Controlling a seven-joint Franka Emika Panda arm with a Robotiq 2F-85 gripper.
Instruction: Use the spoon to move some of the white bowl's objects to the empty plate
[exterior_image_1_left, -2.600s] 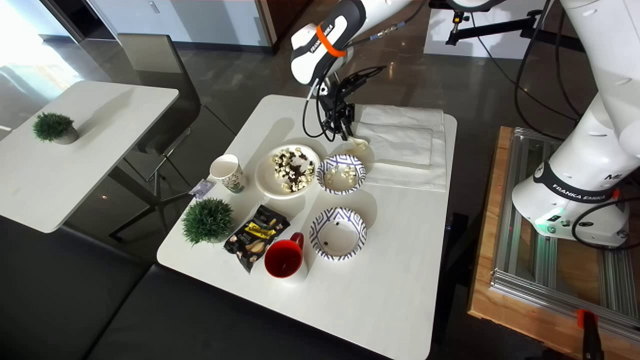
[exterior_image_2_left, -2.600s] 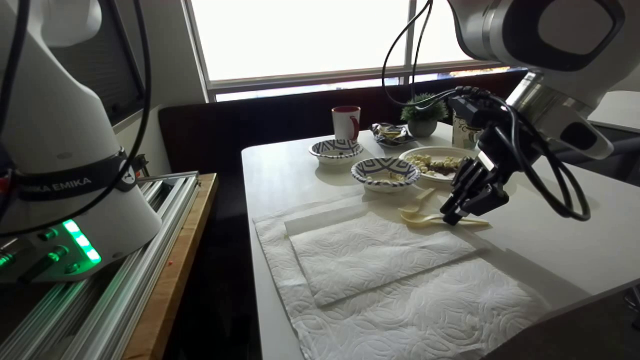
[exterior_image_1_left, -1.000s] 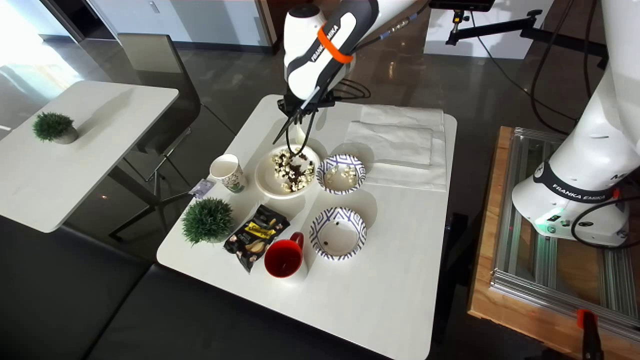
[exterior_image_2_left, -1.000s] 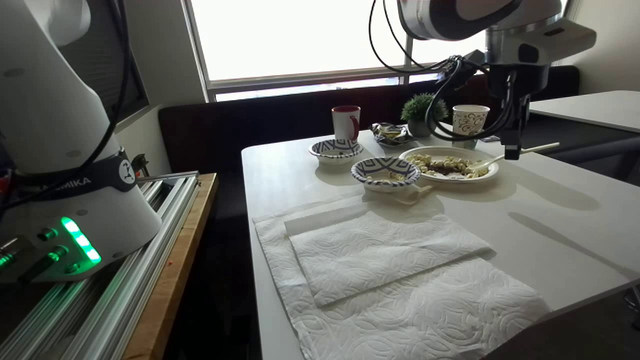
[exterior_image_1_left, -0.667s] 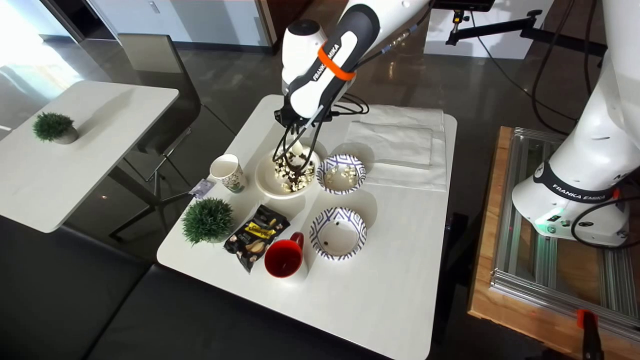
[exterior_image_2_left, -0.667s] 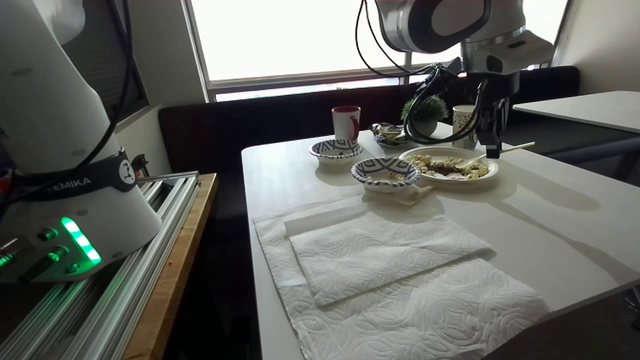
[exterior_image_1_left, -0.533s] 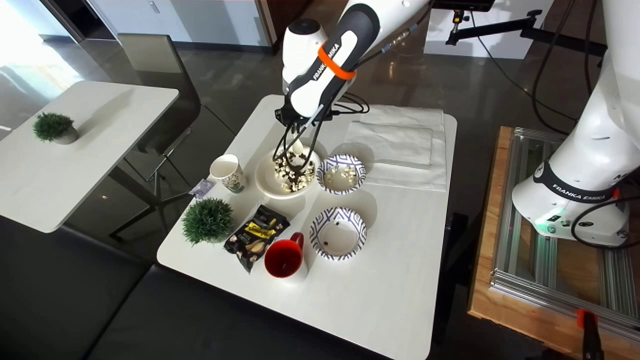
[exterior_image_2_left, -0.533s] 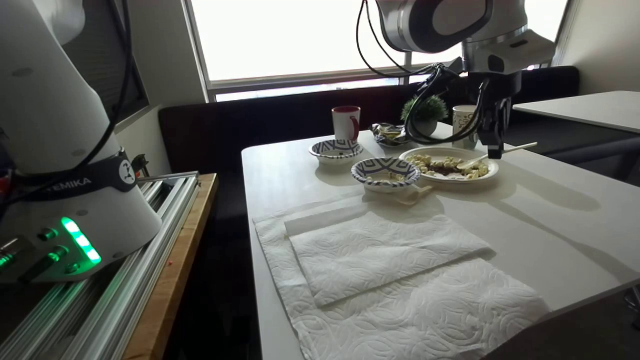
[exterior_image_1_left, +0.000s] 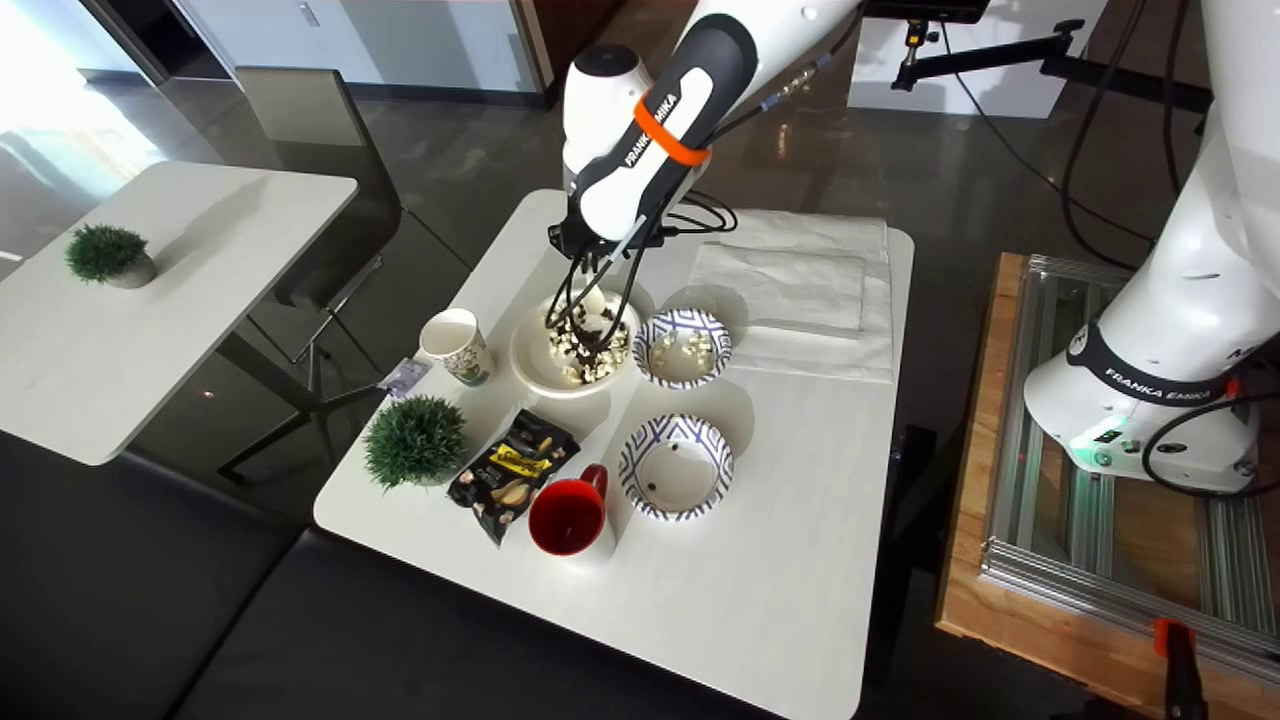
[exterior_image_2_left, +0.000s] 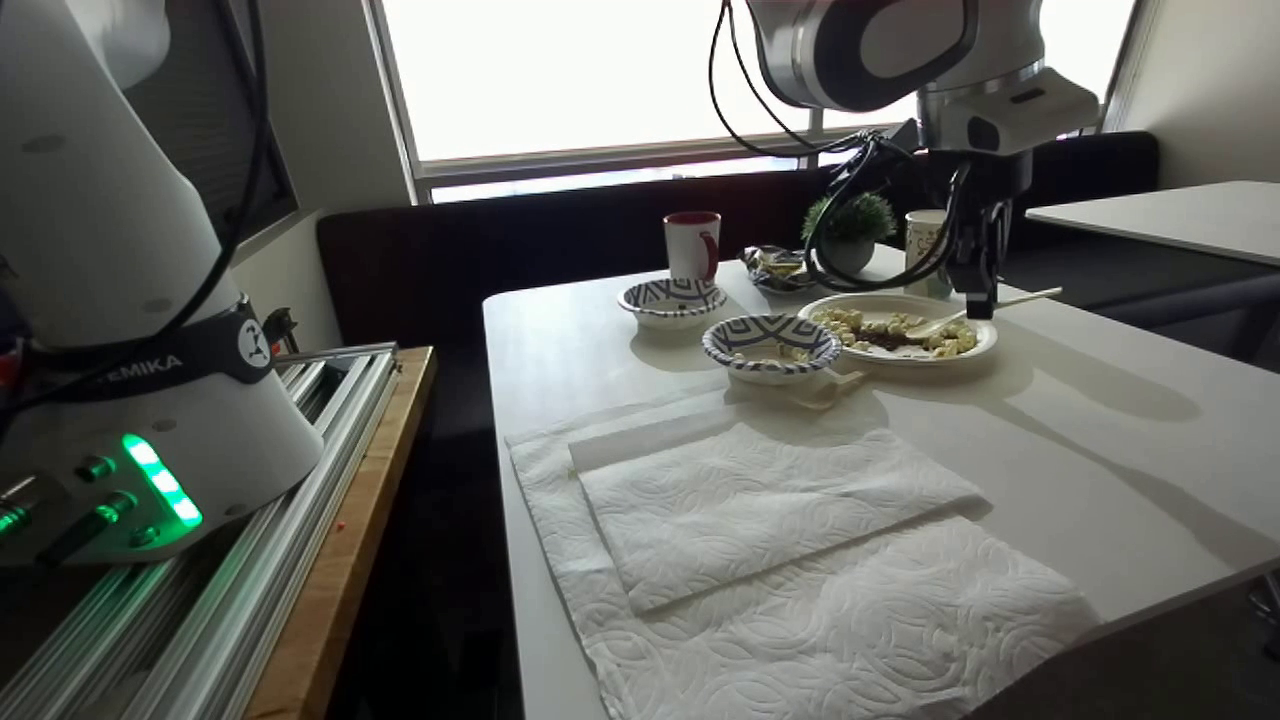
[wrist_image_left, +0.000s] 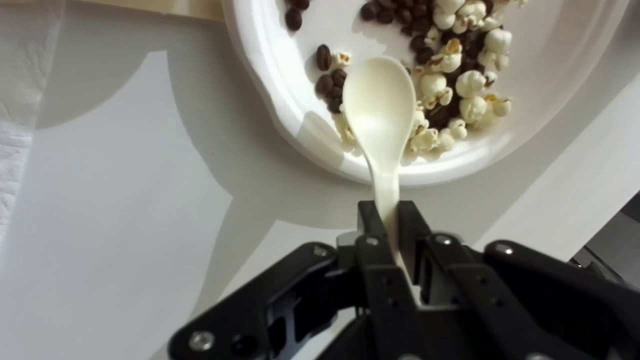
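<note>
On the table (exterior_image_1_left: 790, 570) stands the white bowl (wrist_image_left: 555, 75); near its rim the gripper (wrist_image_left: 387, 212) pinches the spoon (wrist_image_left: 381, 105) by the handle, scoop bare above popcorn (wrist_image_left: 471, 84) and coffee beans (wrist_image_left: 324, 57). Scooping seems about to begin; the spoon should dip, slide under, lift level.

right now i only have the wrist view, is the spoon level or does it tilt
Observer: It tilts: in an exterior view the spoon slopes down toward the white bowl.
Operator: ok and which dish stands closest to that bowl
Observer: A blue-patterned bowl, right beside it in both exterior views.
Operator: anything in it
Observer: Yes, a few pieces of popcorn lie inside.
</note>
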